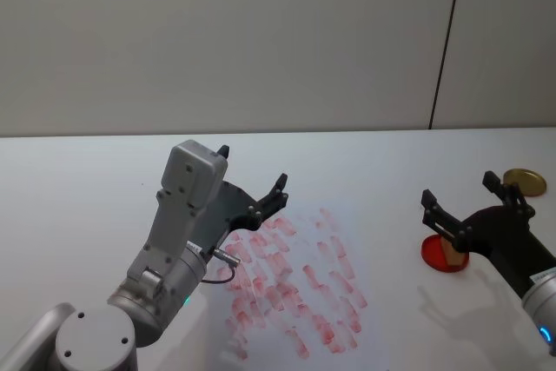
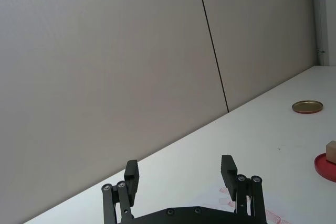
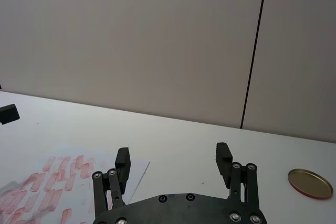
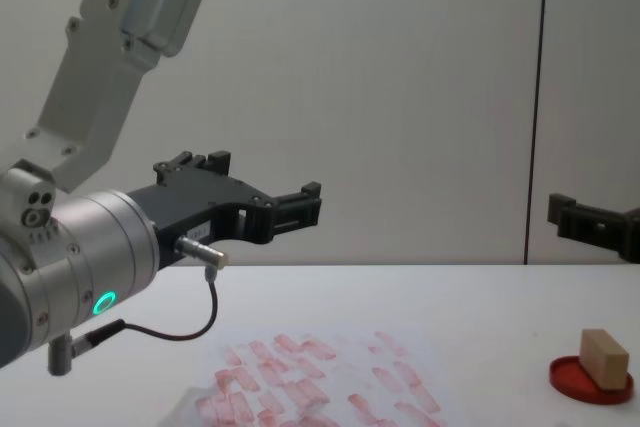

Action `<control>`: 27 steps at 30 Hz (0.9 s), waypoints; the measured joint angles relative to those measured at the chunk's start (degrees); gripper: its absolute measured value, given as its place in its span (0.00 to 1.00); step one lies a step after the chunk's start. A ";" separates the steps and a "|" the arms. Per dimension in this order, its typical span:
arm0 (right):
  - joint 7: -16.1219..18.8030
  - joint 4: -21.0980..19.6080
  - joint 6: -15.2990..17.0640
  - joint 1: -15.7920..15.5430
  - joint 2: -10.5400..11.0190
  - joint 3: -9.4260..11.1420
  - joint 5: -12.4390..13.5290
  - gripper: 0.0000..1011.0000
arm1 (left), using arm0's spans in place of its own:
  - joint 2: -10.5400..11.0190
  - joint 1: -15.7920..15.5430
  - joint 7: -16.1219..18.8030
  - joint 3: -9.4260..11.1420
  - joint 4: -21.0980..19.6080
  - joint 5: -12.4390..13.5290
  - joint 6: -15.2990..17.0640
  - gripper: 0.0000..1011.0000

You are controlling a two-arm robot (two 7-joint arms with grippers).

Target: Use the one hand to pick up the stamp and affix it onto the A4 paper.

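Stamp (image 1: pixel 452 252) sits in the red ink-pad dish (image 1: pixel 432 255) on the table (image 1: pixel 87 171), to the right of the A4 paper (image 1: pixel 300 297) and apart from the sheet's edge. It is probably parked there to take ink on its underside, so I judge it needs lifting straight up and out.

My right gripper (image 1: pixel 460 190) hangs in the air over the dish, jaws spread wide, nothing in them. The chest view puts it well above the block, so a descent comes first. It is the nearer one, so I take it as the working hand. My left gripper (image 1: pixel 252 171) hovers raised over the paper's far-left part, also wide and empty, and looks idle.

The paper is crowded with pale red prints, so free spots are few.

Room: there is bare table between dish and sheet, with nothing in the carry path. The gold lid (image 1: pixel 525 182) lies farther back on the right, well apart from the dish. The left arm overhangs the sheet's left part, so the right half looks like the easier place to land.
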 joint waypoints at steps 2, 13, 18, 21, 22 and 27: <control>0.00 0.00 0.00 0.00 0.00 0.00 0.00 0.99 | 0.00 0.00 0.00 0.00 0.00 0.00 0.00 0.98; 0.00 0.00 0.00 0.00 0.00 0.00 0.00 0.99 | 0.00 0.00 0.00 0.00 0.00 0.00 0.00 0.98; 0.00 0.00 0.00 0.00 0.00 0.00 0.00 0.99 | 0.00 0.00 0.00 0.00 0.00 0.00 0.00 0.98; 0.00 0.00 0.00 0.00 0.00 0.00 0.00 0.99 | 0.00 0.00 0.00 0.00 0.00 0.00 0.00 0.98; 0.00 0.00 0.00 0.00 0.00 0.00 0.00 0.99 | 0.00 0.00 0.00 0.00 0.00 0.00 0.00 0.98; -0.01 0.00 0.04 0.00 -0.03 0.01 -0.02 0.99 | 0.00 0.00 0.00 0.00 0.00 0.00 0.00 0.98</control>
